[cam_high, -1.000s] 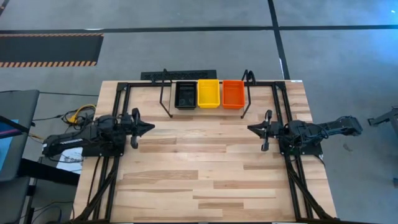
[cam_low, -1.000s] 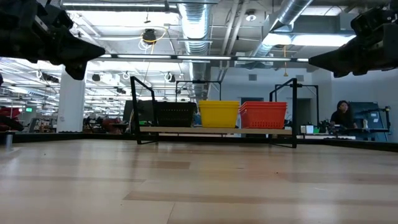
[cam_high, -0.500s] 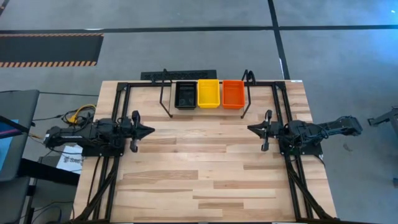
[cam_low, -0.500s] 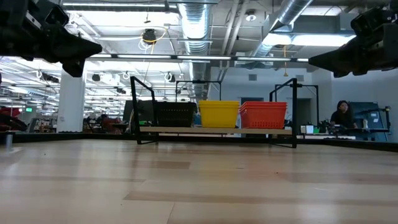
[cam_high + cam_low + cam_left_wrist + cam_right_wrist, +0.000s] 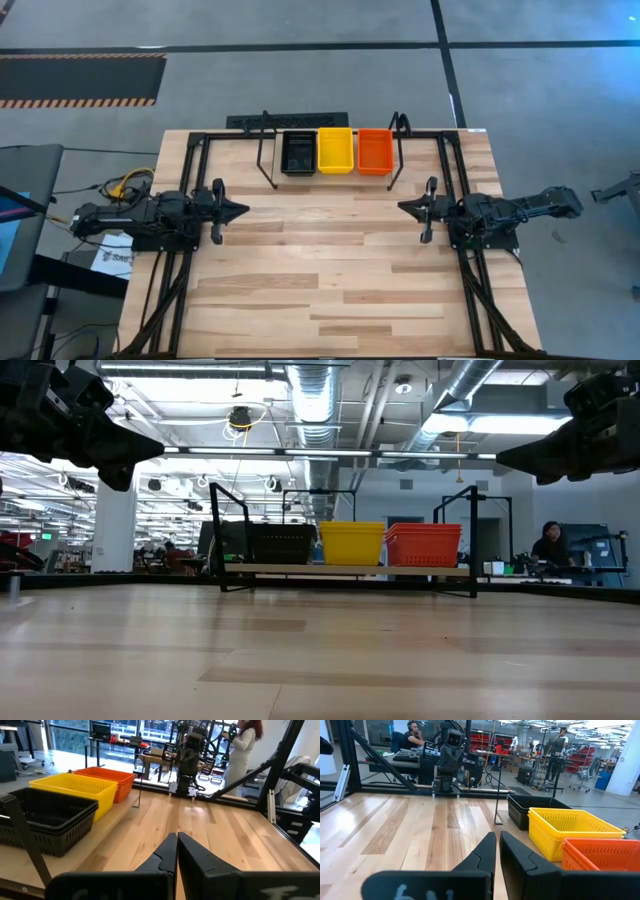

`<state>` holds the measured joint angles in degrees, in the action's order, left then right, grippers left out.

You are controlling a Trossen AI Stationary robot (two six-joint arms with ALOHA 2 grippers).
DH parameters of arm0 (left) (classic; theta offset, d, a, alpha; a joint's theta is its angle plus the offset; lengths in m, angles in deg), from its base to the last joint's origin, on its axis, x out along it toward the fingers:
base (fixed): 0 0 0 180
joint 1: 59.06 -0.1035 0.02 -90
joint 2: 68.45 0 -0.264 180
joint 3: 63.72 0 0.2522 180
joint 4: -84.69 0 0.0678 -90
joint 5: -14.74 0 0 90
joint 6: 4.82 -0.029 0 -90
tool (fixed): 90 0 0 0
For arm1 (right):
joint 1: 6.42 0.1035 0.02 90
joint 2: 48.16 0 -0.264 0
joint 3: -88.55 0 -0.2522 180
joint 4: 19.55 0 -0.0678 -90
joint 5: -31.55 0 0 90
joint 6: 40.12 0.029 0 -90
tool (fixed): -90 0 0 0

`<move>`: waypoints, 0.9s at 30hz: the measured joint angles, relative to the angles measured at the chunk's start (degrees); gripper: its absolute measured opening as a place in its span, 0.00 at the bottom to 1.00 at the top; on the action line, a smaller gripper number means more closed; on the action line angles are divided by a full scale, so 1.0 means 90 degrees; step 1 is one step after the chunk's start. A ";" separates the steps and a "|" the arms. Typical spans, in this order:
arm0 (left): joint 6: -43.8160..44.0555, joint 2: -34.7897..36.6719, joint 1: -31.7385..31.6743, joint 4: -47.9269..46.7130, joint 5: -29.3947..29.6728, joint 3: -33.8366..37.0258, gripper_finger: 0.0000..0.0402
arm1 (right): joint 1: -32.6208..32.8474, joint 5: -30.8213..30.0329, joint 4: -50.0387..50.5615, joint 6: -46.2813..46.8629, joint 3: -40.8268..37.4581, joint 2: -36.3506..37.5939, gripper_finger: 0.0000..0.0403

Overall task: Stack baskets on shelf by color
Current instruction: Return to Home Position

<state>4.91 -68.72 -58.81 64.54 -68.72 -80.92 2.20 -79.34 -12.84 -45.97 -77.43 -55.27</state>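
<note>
An industrial robotics lab, with exposed ceiling ducts [image 5: 310, 400] overhead

Grey concrete floor [image 5: 300, 70] crossed by dark seams, black-and-orange striped strip [image 5: 80, 100] well apart from the left gripper [image 5: 240, 209], silver ceiling ducts [image 5: 310, 395], white round column [image 5: 113, 530], seated person [image 5: 548, 545] past the right gripper [image 5: 403, 207]

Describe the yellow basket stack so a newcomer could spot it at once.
At the far edge of the wooden table stands a low black wire shelf holding three basket stacks side by side. The yellow stack is the middle one, between the black stack and the red stack, and it alone is yellow.
</note>
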 joint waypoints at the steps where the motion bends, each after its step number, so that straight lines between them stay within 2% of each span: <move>1: 0.0000 0.0000 -0.0002 -0.0002 0.0001 0.0000 0.00 | 0.0000 0.0005 0.0002 0.0020 0.0000 0.0000 0.12; 9: 0.0011 0.0000 0.0000 -0.0013 0.0004 0.0000 0.00 | 0.0000 0.0018 0.0065 0.1263 0.0000 0.0002 0.12; 16: 0.0019 0.0000 0.0000 -0.0019 0.0019 0.0000 0.00 | -0.0020 0.0014 0.0246 0.1258 0.0000 0.0002 0.12; 23: 0.0019 0.0000 0.0000 -0.0022 0.0018 -0.0002 0.00 | -0.0019 0.0009 0.0265 0.0135 0.0000 0.0002 0.12; 27: 0.0019 0.0000 0.0000 -0.0024 0.0018 -0.0002 0.00 | -0.0013 0.0009 0.0279 0.0282 0.0000 0.0002 0.12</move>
<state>5.09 -68.72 -58.81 64.32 -68.56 -80.94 2.09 -79.26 -10.32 -43.43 -77.43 -55.25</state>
